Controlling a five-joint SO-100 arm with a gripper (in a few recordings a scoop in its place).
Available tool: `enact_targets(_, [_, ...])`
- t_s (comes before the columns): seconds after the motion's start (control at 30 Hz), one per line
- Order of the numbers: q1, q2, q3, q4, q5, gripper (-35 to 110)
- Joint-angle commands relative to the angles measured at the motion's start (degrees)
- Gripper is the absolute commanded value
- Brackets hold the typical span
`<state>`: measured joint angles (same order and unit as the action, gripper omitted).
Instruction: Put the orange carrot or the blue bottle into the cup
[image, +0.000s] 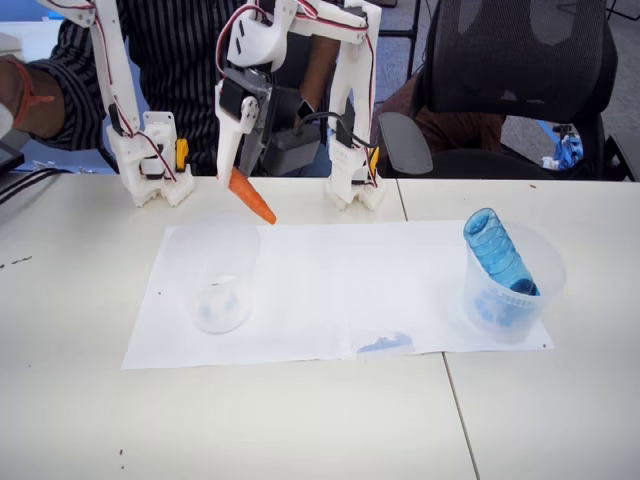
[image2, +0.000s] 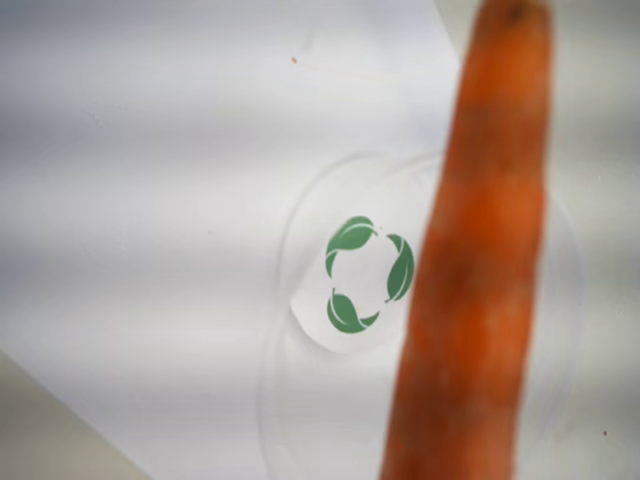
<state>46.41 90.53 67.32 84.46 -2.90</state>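
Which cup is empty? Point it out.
The cup on the left of the fixed view, below the held orange carrot; the other cup at right contains the blue bottle.

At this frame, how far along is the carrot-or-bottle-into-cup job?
Done: the blue bottle already leans inside the right-hand cup. In hand: the claw holds the carrot in the air, behind the empty cup on the paper sheet; the wrist view shows the carrot over that cup's base. Left: lowering it in and letting go.
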Motion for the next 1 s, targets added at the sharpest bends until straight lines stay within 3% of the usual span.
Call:
enact_targets(0.0, [3.1,-1.5,-11.2,1.9,-0.6,8])
enact_targets(0.53, [4.3,-14.5,-30.3,10.0,-0.6,8])
enact_targets(0.97, [3.9,-18.8,-34.1,10.5,-0.6,8])
